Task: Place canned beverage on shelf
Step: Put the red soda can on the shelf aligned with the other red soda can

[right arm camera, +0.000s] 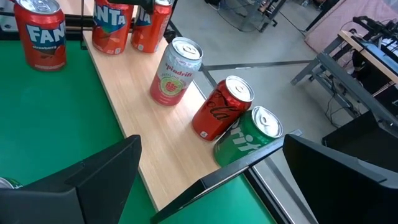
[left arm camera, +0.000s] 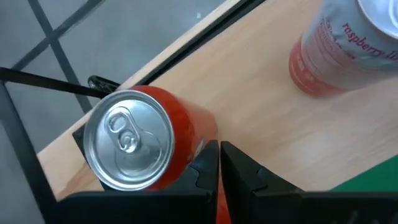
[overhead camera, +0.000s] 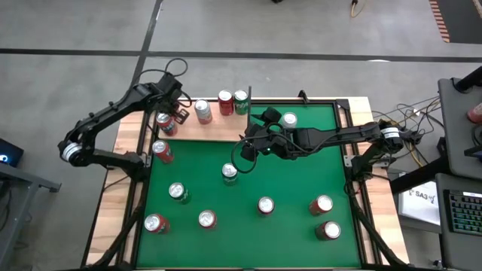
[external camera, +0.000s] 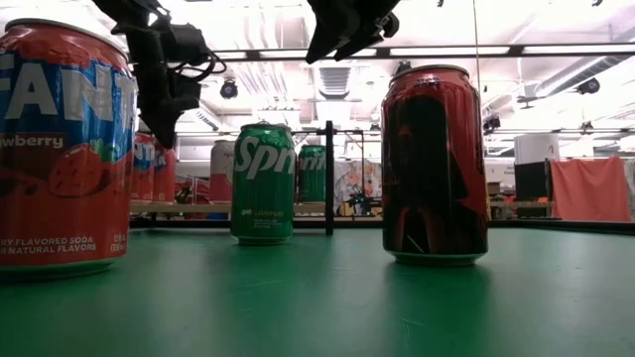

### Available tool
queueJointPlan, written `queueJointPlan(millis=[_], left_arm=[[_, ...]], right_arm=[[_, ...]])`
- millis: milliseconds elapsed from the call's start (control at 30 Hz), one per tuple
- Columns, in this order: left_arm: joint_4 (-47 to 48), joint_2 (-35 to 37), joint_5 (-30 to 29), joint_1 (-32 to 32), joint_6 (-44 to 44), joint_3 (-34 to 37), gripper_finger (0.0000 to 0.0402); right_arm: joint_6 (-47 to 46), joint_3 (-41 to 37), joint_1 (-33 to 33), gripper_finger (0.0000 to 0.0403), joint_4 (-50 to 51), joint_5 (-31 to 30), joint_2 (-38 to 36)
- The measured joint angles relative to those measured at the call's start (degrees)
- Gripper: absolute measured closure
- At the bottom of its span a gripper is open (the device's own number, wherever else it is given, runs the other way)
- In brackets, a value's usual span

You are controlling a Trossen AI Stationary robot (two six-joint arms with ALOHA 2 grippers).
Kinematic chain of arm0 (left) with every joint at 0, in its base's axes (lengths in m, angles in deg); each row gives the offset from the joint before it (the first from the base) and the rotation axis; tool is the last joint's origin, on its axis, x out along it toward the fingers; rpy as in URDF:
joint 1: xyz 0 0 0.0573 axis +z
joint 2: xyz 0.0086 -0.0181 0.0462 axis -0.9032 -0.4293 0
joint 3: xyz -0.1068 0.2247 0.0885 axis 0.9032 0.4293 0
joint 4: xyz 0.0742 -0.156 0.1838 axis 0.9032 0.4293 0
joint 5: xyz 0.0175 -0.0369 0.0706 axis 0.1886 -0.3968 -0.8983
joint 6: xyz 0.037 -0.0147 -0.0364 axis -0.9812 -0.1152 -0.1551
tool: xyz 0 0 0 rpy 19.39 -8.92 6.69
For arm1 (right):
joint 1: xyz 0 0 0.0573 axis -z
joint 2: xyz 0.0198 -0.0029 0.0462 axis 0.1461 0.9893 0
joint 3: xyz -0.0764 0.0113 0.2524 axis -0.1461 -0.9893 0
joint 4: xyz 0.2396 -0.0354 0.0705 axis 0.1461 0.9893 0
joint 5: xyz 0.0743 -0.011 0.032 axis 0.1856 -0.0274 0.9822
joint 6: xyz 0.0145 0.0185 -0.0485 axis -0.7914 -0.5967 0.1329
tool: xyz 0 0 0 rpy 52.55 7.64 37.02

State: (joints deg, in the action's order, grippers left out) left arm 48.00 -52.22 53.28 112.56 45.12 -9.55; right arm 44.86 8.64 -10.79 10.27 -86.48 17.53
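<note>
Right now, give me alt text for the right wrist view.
Five upright cans stand along the pale wood shelf: two Fanta cans, a pink Spindrift can, a Coca-Cola can, a Sprite can. The right tool hangs open.

Red Fanta strawberry can (external camera: 62, 144) is cut by the low view's edge. The pale raspberry-labelled can (left arm camera: 348, 46) (left wrist view) is cropped; its brand is unreadable.

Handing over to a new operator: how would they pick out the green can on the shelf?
Find the pale wood shelf along the table's far edge. Three cans stand in a row at its right end; the green can is the last, beside the black upright rod. Its neighbours are a red cola can and a pale can.
</note>
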Motion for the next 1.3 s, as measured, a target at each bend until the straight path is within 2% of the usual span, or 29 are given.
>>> queueJointPlan(millis=[67,200,267,467,700,1300], left_arm=[[-0.4,0.8,-2.7,0.0,-0.5,0.0,0.0402],[-2.2,2.5,-12.6,0.0,-1.0,0.0,0.0402],[-3.7,3.0,-14.8,0.0,-1.9,-0.1,0.0402],[-5.8,1.7,-11.5,0.1,-3.6,0.1,0.0402],[-5.7,-0.6,-11.9,0.1,-3.4,1.1,0.0402],[-2.8,-0.5,-12.3,0.1,-0.5,1.1,0.0402]], right_arm=[[0.0,0.0,0.0,0.0019,0.0,0.0,0.0],[0.0,0.0,0.0,0.0019,0.0,0.0,0.0],[0.0,0.0,0.0,0.0019,0.0,0.0,0.0],[0.0,0.0,0.0,0.0019,0.0,0.0,0.0],[0.0,0.0,0.0,0.0019,0.0,0.0,0.0],[-0.4,0.0,0.0,0.0019,0.2,0.0,0.0]])
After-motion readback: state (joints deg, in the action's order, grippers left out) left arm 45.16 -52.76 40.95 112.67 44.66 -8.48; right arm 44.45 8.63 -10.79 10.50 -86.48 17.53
